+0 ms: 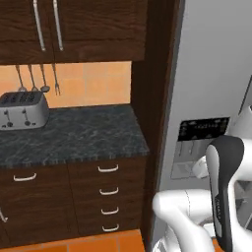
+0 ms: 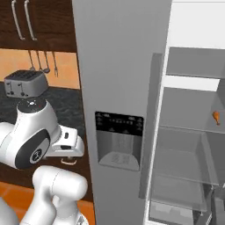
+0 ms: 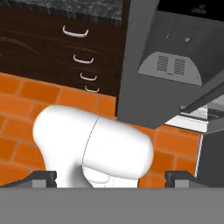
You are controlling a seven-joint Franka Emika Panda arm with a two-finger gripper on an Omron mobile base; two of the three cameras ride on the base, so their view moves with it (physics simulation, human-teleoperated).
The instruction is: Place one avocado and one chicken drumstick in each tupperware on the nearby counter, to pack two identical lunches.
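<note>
Kitchen corner, as I see it from the base cameras: dark wood cabinets above, orange tiled wall behind, orange brick floor below.

Item: the counter (image 1: 74, 135), black-grey marbled stone, running left of the fridge, with dark brown drawer fronts under it. Four curved silver drawer handles (image 1: 109, 191) stack in a column at its right end; I see the same column in the hand view (image 3: 81, 52).

Item: toaster (image 1: 22, 109), silver, standing at the back left of the counter; also seen from the right base view (image 2: 25, 82).

Item: hanging utensils (image 1: 37, 78), four on the wall just above the toaster.

Item: upper cabinet handles (image 1: 47, 24), two long silver bars.

Item: fridge (image 2: 123, 66), grey, tall, just right of the counter. Its left door carries a dark control panel and a water dispenser (image 2: 118, 145). Its right door stands open, showing shelves inside.

Item: chicken drumstick (image 2: 216, 117), small and orange, lying on an upper shelf at the far right of the open compartment.

Item: gripper (image 3: 113, 178), looking down past the arm at the floor and the fridge's lower corner. Two dark fingertips (image 3: 43, 177) sit well apart at the bottom of the hand view, so I read it as spread wide, with nothing held between them.
</note>
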